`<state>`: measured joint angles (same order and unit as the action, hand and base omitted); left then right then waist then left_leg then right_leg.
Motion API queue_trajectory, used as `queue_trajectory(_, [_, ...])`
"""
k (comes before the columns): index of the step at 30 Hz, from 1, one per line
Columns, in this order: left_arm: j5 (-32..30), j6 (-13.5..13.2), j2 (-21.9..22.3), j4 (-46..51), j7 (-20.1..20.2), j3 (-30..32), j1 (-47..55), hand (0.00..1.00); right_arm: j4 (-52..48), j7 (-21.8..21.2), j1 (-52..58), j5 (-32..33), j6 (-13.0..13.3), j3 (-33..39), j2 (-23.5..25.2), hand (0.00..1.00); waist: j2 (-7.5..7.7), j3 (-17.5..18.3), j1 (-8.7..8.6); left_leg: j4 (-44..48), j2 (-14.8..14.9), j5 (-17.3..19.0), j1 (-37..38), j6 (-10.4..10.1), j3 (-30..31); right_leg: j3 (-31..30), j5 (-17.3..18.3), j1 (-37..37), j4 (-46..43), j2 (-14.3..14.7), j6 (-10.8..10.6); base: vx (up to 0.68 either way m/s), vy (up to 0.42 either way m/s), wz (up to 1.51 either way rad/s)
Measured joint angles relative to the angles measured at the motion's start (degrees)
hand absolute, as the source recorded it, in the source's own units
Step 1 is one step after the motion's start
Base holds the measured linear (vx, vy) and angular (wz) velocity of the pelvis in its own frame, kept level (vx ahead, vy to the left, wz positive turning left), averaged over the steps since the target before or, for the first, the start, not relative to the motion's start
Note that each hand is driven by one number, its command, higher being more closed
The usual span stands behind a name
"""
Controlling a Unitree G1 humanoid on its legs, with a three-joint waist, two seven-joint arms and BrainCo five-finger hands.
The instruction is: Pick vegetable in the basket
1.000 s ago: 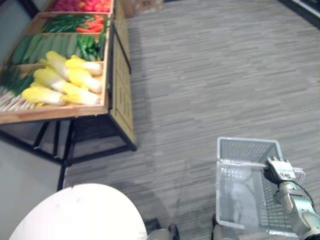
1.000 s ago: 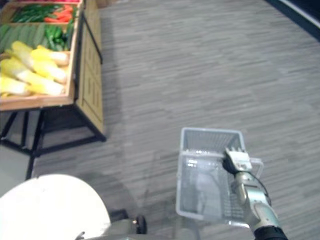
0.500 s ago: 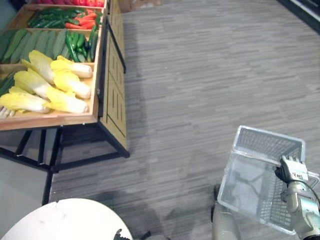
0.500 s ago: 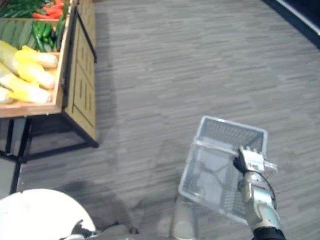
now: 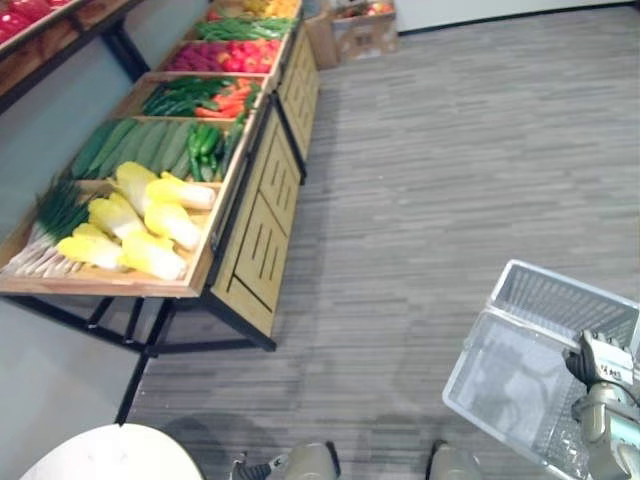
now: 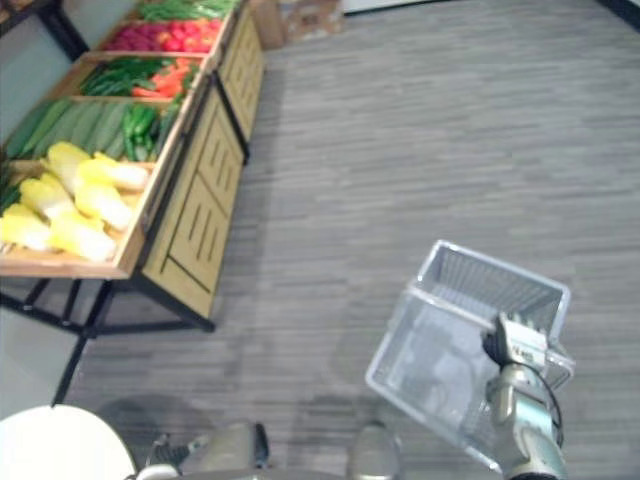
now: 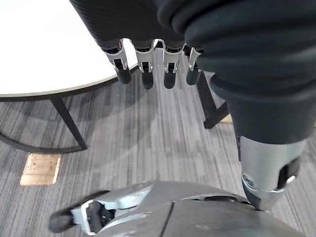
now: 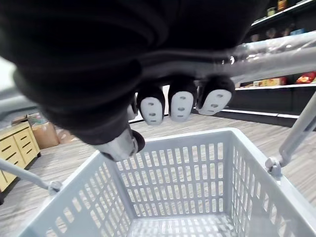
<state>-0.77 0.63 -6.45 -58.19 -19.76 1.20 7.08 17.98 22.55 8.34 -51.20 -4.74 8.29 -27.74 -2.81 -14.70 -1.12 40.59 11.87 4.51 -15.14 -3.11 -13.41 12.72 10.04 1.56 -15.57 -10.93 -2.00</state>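
Open striped grey floor (image 5: pixel 450 180) spreads wide between the stand (image 5: pixel 255 235) on the left and the basket (image 6: pixel 425 350) at the lower right, and the two are well apart. The stand's long edge runs away from the robot. Its pale wood side panels face the open floor, with black metal legs beneath. The vegetables (image 5: pixel 150 215) lie in the stand's wooden crates: smooth yellow heads nearest, and scallions (image 5: pixel 50 215) beside them at the outer edge. Long cucumbers (image 5: pixel 130 150) fill the next crate, with green, orange and red produce farther back. A cardboard box (image 5: pixel 350 30) sits on the floor past the stand's far end. A white round table (image 5: pixel 110 455) edges in at the lower left, close to the robot. The right hand (image 6: pixel 517 343) is low at the robot's right side, above the basket. Its fingers (image 8: pixel 181 104) are curled round the pale bar handle (image 8: pixel 281 52), so the basket hangs from it over the floor. The basket is grey plastic and rectangular, its walls a lattice of narrow slots. The left hand (image 7: pixel 143 24) hangs above the floor near the table's rim, its fingers (image 7: pixel 144 69) straight in a loose row, thumb apart, holding nothing.
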Motion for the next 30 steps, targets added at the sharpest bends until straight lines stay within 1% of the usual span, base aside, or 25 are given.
queue_trajectory(1, [0.0,0.2,0.3,-0.1,0.0,0.5,0.2,0.0,1.0,0.0,-0.4,0.0,0.0,-0.1,-0.2,1.0,-0.03,0.0,0.04,-8.7,-1.3,-0.3,-0.5,-0.4,0.0,1.1,-0.1,-0.9,1.0,-0.1,-0.6,0.22,0.031,0.41])
queue_trajectory(2, [0.0,0.3,0.5,0.0,0.0,0.7,0.4,0.0,1.3,0.0,-0.4,0.0,-0.1,-0.1,-0.3,1.0,-0.12,0.1,0.02,-14.2,-2.1,-0.4,-0.3,-0.5,0.4,1.9,-0.1,-1.3,1.5,-0.2,-0.7,0.24,0.075,0.45])
queue_trajectory(4, [0.0,0.9,1.0,-0.1,0.0,1.4,1.0,0.0,3.2,0.2,-0.4,0.0,-0.2,-0.2,-0.2,1.0,-0.34,0.2,-0.04,-32.7,-5.1,-3.9,0.9,-2.2,4.2,4.4,-0.1,-3.3,3.3,-0.2,-2.3,0.26,0.142,0.48])
queue_trajectory(5, [0.0,1.0,1.1,-0.1,0.0,1.4,1.1,0.0,3.4,0.2,-0.4,0.0,-0.4,-0.1,-0.2,1.0,-0.48,0.3,0.11,-35.6,-5.4,-4.7,1.3,-2.4,5.2,4.8,0.2,-3.8,3.5,-0.2,-2.8,0.27,0.207,0.32])
queue_trajectory(7, [0.0,1.3,1.8,-0.4,0.0,1.4,2.3,0.0,3.5,0.2,-0.3,-0.1,-1.0,-0.2,-0.4,1.0,-1.43,0.9,0.32,-38.5,-4.6,-5.2,2.4,-2.3,6.3,5.4,1.7,-5.6,3.6,0.0,-5.1,0.29,0.258,0.17])
queue_trajectory(8, [0.0,1.4,2.0,-1.2,0.1,1.4,2.8,0.0,3.6,0.2,0.0,-0.2,-1.3,-0.2,-0.1,1.0,-1.72,1.1,0.22,-37.8,-4.7,-8.6,3.7,-1.7,5.1,5.2,2.7,-8.0,4.0,-0.7,-6.7,0.3,0.29,0.02])
queue_trajectory(9, [-0.1,1.4,1.6,-1.2,0.2,1.5,3.6,0.0,3.7,0.2,0.4,-0.2,-1.3,-1.6,0.5,1.0,0.02,1.7,1.01,-35.6,-6.5,-9.4,4.4,-0.9,3.4,3.8,3.5,-9.8,5.5,-2.8,-7.2,0.36,0.352,-0.12])
queue_trajectory(10, [-0.1,1.4,1.5,-1.2,0.2,1.5,4.1,0.0,3.7,0.2,0.4,-0.2,-1.1,-2.4,0.7,1.0,0.96,2.3,1.63,-34.2,-7.4,-8.8,4.2,-0.5,2.7,3.0,3.6,-10.1,6.1,-3.9,-7.1,0.31,0.256,-0.4])
queue_trajectory(11, [-0.1,1.5,0.3,-1.3,0.2,1.5,4.6,0.0,3.5,0.2,0.2,-0.3,-0.4,-3.6,1.2,1.0,2.66,3.2,2.48,-31.1,-9.4,-5.4,3.5,0.6,1.6,1.7,3.8,-10.2,6.6,-6.0,-6.8,0.39,0.285,-0.43])
queue_trajectory(12, [-0.4,1.8,-0.2,-2.0,0.2,1.4,4.5,0.0,3.6,0.1,0.2,-0.3,0.4,-4.3,1.3,1.0,3.58,3.7,2.77,-28.8,-11.2,-2.8,3.1,2.1,1.2,-0.6,2.9,-9.4,3.6,-8.0,-7.4,0.34,0.232,-0.26])
queue_trajectory(13, [-0.5,2.1,-0.3,-2.6,0.2,1.4,4.2,0.0,3.6,-0.1,0.1,-0.5,0.8,-4.4,1.6,1.0,3.88,3.5,2.67,-28.2,-11.6,-2.1,3.4,2.9,1.0,-1.7,2.2,-8.0,0.1,-8.8,-7.6,0.33,0.268,-0.01])
queue_trajectory(14, [-0.5,2.4,-0.4,-2.8,0.2,1.2,4.1,0.0,3.7,-0.4,0.2,-0.6,1.2,-4.9,2.7,1.0,4.1,3.5,2.46,-27.9,-12.3,-0.9,4.8,3.6,1.1,-4.9,0.0,-4.0,-9.5,-9.8,-7.1,0.31,0.286,0.08])
queue_trajectory(15, [-0.5,2.5,-0.6,-2.8,0.3,0.7,4.1,0.0,3.7,-0.5,0.2,-0.6,1.3,-5.7,3.6,1.0,4.16,3.4,2.43,-28.0,-12.6,0.8,6.7,4.5,1.0,-7.9,-5.2,1.3,-20.7,-10.4,-5.6,0.3,0.272,0.06])
queue_trajectory(16, [-0.5,2.5,-0.8,-2.8,0.3,0.3,4.1,0.0,3.7,-0.6,0.3,-0.6,1.3,-6.1,3.9,1.0,4.16,3.4,2.3,-28.3,-12.8,1.3,7.8,4.9,1.2,-9.5,-9.1,3.7,-25.3,-10.4,-4.7,0.3,0.23,0.06])
queue_trajectory(17, [-0.5,2.5,-1.1,-2.7,0.3,-0.7,4.1,0.0,3.7,-0.6,0.3,-0.6,1.3,-6.5,4.3,1.0,3.79,3.6,2.07,-28.9,-13.0,2.0,9.8,5.5,1.6,-12.6,-13.1,6.5,-31.8,-9.6,-4.8,0.3,0.174,0.21])
queue_trajectory(18, [-0.5,2.5,-1.3,-2.6,0.5,-1.6,4.1,0.0,3.8,-0.6,0.0,-0.6,1.4,-6.4,4.5,1.0,4.28,3.3,1.63,-29.1,-13.2,2.9,11.9,6.4,2.7,-15.5,-10.9,9.6,-39.1,-7.8,-4.4,0.36,0.158,0.4])
queue_trajectory(19, [-0.5,2.5,-2.2,-2.4,0.6,-2.0,4.0,0.0,3.8,-0.5,0.2,-0.6,1.3,-6.4,4.5,1.0,4.57,3.1,1.06,-29.8,-13.2,3.4,14.2,6.9,3.5,-15.0,-7.4,11.3,-42.2,-6.2,-3.7,0.31,0.088,0.41])
queue_trajectory(20, [-0.5,2.5,-2.3,-2.3,0.6,-2.0,4.0,0.0,3.8,-0.5,0.2,-0.6,1.3,-6.3,4.5,1.0,4.6,3.1,1.03,-29.8,-13.2,3.6,15.0,7.2,4.1,-14.2,-6.0,11.7,-42.2,-5.9,-3.5,0.32,0.042,0.54])
queue_trajectory(21, [-0.5,2.5,-2.4,-2.2,0.7,-1.8,3.9,0.0,5.2,-0.4,0.0,-0.7,1.2,-6.2,4.4,1.0,4.66,2.9,0.66,-29.9,-13.2,4.5,17.2,7.4,5.5,-11.8,-3.1,12.4,-38.0,-5.3,-3.1,0.32,-0.003,0.51])
queue_trajectory(22, [-0.5,2.5,-2.4,-2.1,0.8,-1.4,3.8,0.0,6.4,-0.4,-0.1,-0.7,1.1,-5.8,4.4,1.0,4.93,2.9,0.58,-29.8,-13.3,5.0,18.0,7.4,6.7,-10.5,-2.1,12.4,-33.7,-5.2,-3.2,0.31,-0.023,0.58])
queue_trajectory(24, [-0.5,2.4,-2.4,-1.1,0.8,-1.1,3.7,0.0,8.6,-0.5,-0.6,-0.7,0.8,-3.9,4.3,1.0,4.66,2.8,0.47,-29.4,-13.1,5.8,18.5,7.0,8.9,-9.9,-2.1,12.4,-23.3,-4.4,-3.5,0.31,-0.083,0.6])
queue_trajectory(26, [-0.4,2.3,-2.4,0.0,0.7,-0.8,3.4,0.0,10.5,-0.7,-1.5,-0.5,-0.2,-1.2,3.9,1.0,4.88,2.9,0.24,-29.4,-12.9,6.6,18.7,5.8,12.2,-13.4,-2.8,12.5,-8.4,-3.0,-4.4,0.32,-0.166,0.85])
queue_trajectory(28, [-0.3,2.3,-2.1,0.0,0.6,-0.7,3.4,0.0,12.5,-0.7,-2.3,-0.5,-1.3,0.4,3.2,1.0,4.89,2.9,0.17,-29.3,-12.4,8.1,19.6,3.3,16.4,-18.4,-4.0,12.2,2.0,-2.5,-5.8,0.31,-0.277,0.92])
queue_trajectory(29, [-0.3,2.3,-2.1,0.0,0.5,-0.6,3.4,0.0,12.9,-0.7,-2.1,-0.6,-1.6,0.4,3.1,1.0,5.1,3.0,0.18,-29.3,-12.4,8.5,19.9,2.5,17.7,-19.2,-4.1,12.1,3.1,-2.7,-5.9,0.38,-0.489,1.08])
queue_trajectory(30, [-0.1,2.3,-2.3,0.0,0.2,0.1,3.3,0.0,13.7,-0.9,-1.4,-0.6,-1.9,0.4,3.2,1.0,5.91,3.5,0.02,-28.7,-12.4,9.8,19.7,0.6,20.7,-19.3,-4.3,11.8,3.4,-3.4,-6.2,0.25,-0.367,1.0])
